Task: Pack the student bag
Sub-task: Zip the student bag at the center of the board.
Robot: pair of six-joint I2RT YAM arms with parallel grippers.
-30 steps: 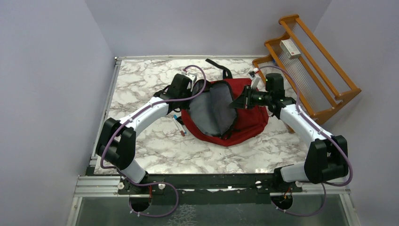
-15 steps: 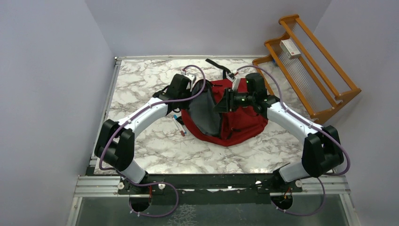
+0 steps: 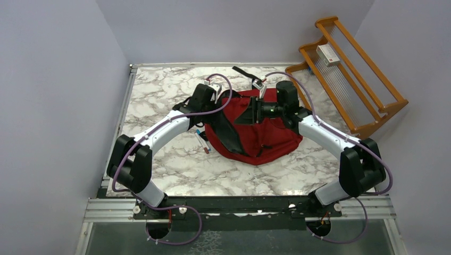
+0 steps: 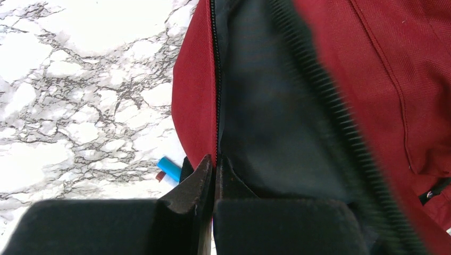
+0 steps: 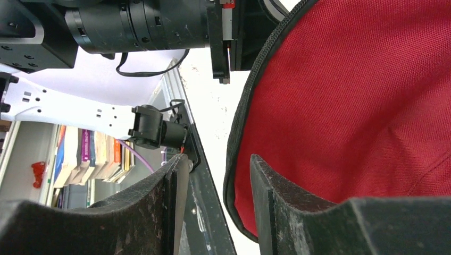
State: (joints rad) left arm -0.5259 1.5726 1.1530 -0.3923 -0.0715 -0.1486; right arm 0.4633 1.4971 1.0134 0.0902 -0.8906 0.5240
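Right arm swung left across backpack (image 3: 276, 135) since a second ago. Red flap carried over, grey lining now mostly covered. Right gripper (image 5: 218, 158) lies sideways over backpack's middle, fingers spread, gripping nothing. Left arm bent at backpack's left rim. Left gripper (image 4: 214, 162) pressed together, pinching zip edge. Backpack lies mid-table (image 3: 159, 101), pen (image 4: 169, 169) just beside.
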